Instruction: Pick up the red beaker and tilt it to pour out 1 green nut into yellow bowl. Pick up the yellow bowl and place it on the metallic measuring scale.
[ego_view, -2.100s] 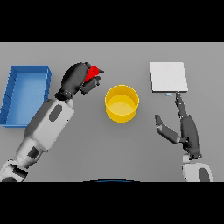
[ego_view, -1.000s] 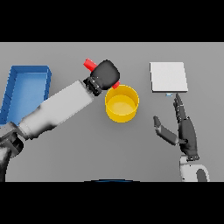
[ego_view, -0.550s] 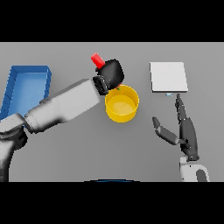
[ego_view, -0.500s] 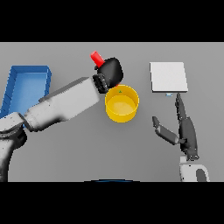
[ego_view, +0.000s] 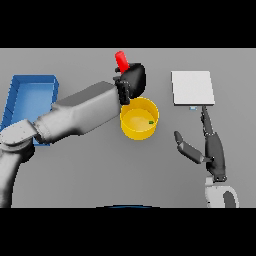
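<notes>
My left hand (ego_view: 133, 80) is shut on the red beaker (ego_view: 121, 61), holding it tilted just behind the yellow bowl (ego_view: 139, 118). Only the beaker's upper end shows above the hand. A small green nut (ego_view: 151, 121) lies inside the bowl near its right wall. The bowl stands on the table at the centre. The metallic measuring scale (ego_view: 193, 88), a pale square plate, lies to the right of the bowl. My right hand (ego_view: 212, 147) is open, held upright below the scale with fingers straight and thumb spread to the left.
A blue tray (ego_view: 29, 102) lies at the left of the table, partly covered by my left forearm.
My left hand has carried the red beaker right, from beside the blue tray to behind the bowl, and tipped it. A green nut now lies in the bowl. The right hand stayed still.
</notes>
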